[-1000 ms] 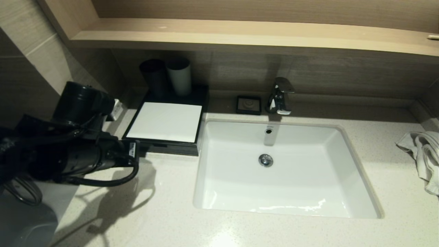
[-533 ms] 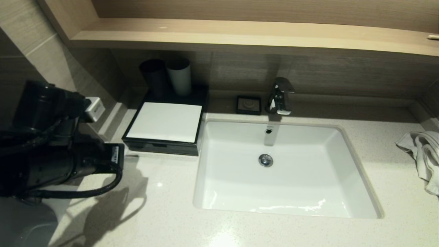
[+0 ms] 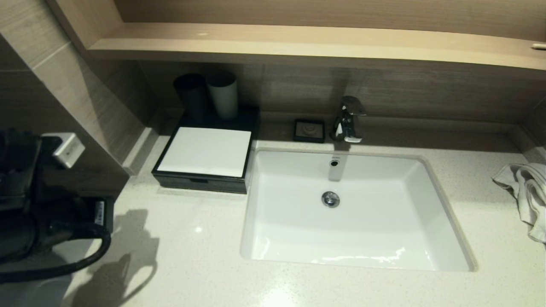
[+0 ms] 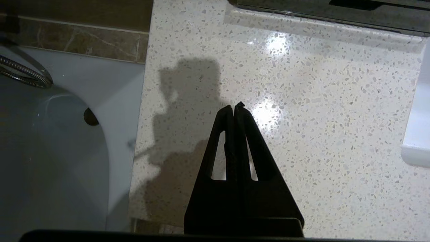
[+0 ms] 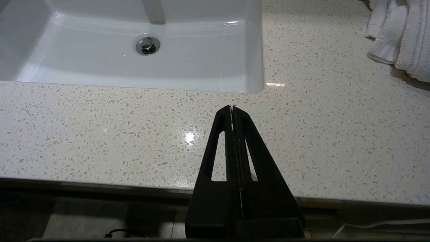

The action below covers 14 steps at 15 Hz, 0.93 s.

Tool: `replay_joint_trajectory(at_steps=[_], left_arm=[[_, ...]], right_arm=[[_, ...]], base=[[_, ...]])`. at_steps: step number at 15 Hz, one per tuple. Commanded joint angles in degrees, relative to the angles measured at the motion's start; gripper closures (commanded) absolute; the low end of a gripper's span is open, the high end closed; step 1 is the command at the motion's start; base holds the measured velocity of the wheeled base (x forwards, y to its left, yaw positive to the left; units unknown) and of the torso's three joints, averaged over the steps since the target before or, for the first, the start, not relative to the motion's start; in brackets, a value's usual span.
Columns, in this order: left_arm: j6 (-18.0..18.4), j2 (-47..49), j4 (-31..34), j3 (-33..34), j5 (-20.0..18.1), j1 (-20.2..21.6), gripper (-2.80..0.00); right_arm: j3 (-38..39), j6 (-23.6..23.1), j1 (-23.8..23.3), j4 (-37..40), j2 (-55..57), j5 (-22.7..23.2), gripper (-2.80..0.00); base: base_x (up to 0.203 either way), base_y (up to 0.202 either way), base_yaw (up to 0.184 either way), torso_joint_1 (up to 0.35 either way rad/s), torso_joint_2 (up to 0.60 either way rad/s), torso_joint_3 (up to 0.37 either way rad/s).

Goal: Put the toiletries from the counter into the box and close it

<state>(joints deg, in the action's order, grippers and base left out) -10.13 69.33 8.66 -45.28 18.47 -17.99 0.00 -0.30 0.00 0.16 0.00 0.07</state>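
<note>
My left tool [image 4: 234, 109] has its two black fingers pressed flat together with nothing between them, and it hangs above the bare speckled tabletop [image 4: 319, 134] in front of the box [image 3: 207, 157], well apart from it. In the left wrist view the box's dark front edge [image 4: 336, 13] shows just beyond the stretch of stone under the tool, and the tool's shadow lies on the tabletop beside its tip. In the head view my left arm [image 3: 38, 204] is a dark bulk off the tabletop's corner, on the side of the box away from the basin.

My right tool [image 5: 232, 111] is also closed tight and holds nothing; it sits over the near edge of the tabletop, on the far side of the basin [image 3: 354, 209] from the box.

The box sits on the tabletop [image 3: 200, 256] just beside the basin, its white top panel up and its front face flush. No toiletries show on the stone around it.

Behind the box stand a dark cup [image 3: 191, 96] and a grey cup [image 3: 223, 96], touching. Past the box along the back wall are a small black soap dish [image 3: 309, 130] and a chrome tap [image 3: 349, 119]. A white towel [image 3: 527, 192] lies crumpled well beyond the basin from the box. A wooden shelf [image 3: 298, 42] runs above the box.
</note>
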Motion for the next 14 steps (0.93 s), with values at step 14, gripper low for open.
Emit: replay_joint_trajectory(at_steps=[14], left_arm=[[2.71, -16.76, -2.65, 14.17, 0.28, 3.76, 0.00]], right_arm=[[0.00, 0.01, 0.00, 0.01, 0.00, 0.10, 0.00]], base=[[0.000, 0.000, 0.000, 0.000, 0.00, 0.000]])
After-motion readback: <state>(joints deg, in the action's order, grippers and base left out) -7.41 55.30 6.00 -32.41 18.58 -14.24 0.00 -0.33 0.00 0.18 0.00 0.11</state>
